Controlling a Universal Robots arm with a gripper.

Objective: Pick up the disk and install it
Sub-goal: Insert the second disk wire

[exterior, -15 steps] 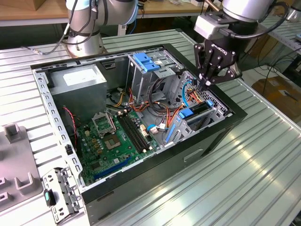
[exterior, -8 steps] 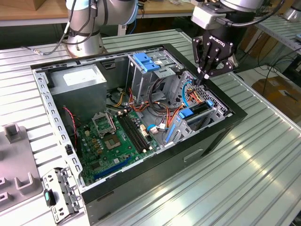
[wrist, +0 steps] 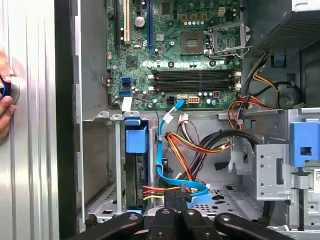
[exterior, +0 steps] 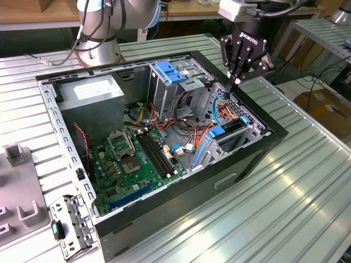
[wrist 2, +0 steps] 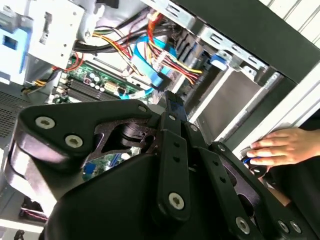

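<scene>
The disk (exterior: 224,133) stands on edge in the drive bay at the case's corner toward the exterior view's right. Its blue carrier frame (wrist: 136,138) shows at the bay's open side, with the dark drive body behind it. Orange and red cables run to its end. My gripper (exterior: 234,83) hangs just above the case beside that bay, over the blue data cable (wrist: 167,150). The black fingers (wrist: 170,207) sit pressed together with nothing between them. In the second wrist view the gripper (wrist 2: 173,102) points down at the cable bundle.
The open computer case (exterior: 263,148) lies on a ribbed aluminium table (exterior: 285,219). A tall metal cage with a blue latch (exterior: 170,71) stands mid-case, the motherboard (exterior: 137,164) beside it. A person's hand (wrist 2: 285,147) rests on the table by the case wall. A loose metal bracket (exterior: 68,227) lies near the front.
</scene>
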